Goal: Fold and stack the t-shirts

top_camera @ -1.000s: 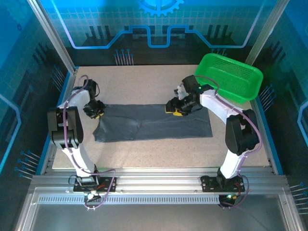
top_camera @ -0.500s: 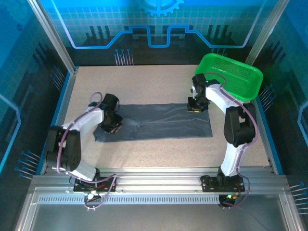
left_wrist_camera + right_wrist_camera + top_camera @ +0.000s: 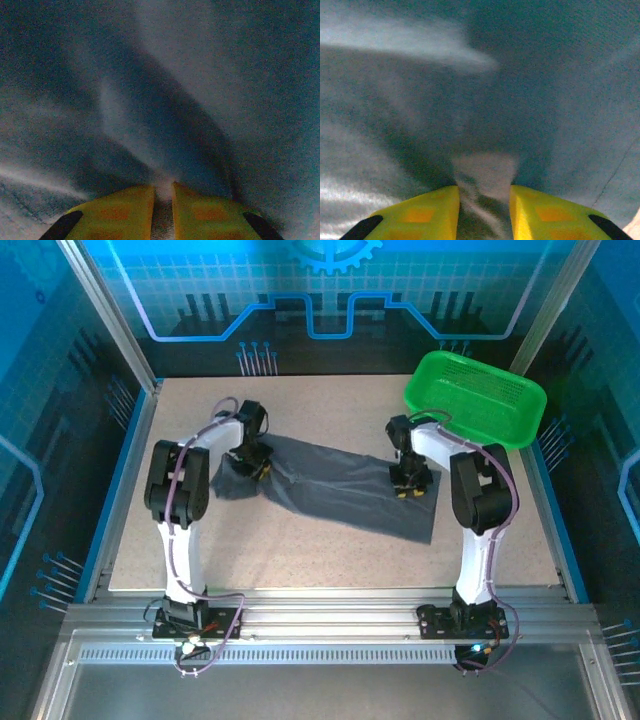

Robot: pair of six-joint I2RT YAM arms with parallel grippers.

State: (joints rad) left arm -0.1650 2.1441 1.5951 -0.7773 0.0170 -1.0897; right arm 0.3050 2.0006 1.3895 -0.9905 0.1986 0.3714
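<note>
A bright green plastic mesh basket (image 3: 475,400) sits at the far right corner of the table (image 3: 330,540), tilted, with its outer side reaching past the table's right edge. The table has a speckled beige top with a blue rim (image 3: 128,455) along its sides. Ribbed aluminium rails (image 3: 330,625) run along its near edge. Behind its far edge stands a blue gridded panel (image 3: 200,280) with a gear emblem (image 3: 335,252), and slanted metal posts (image 3: 105,315) rise from the far corners.
</note>
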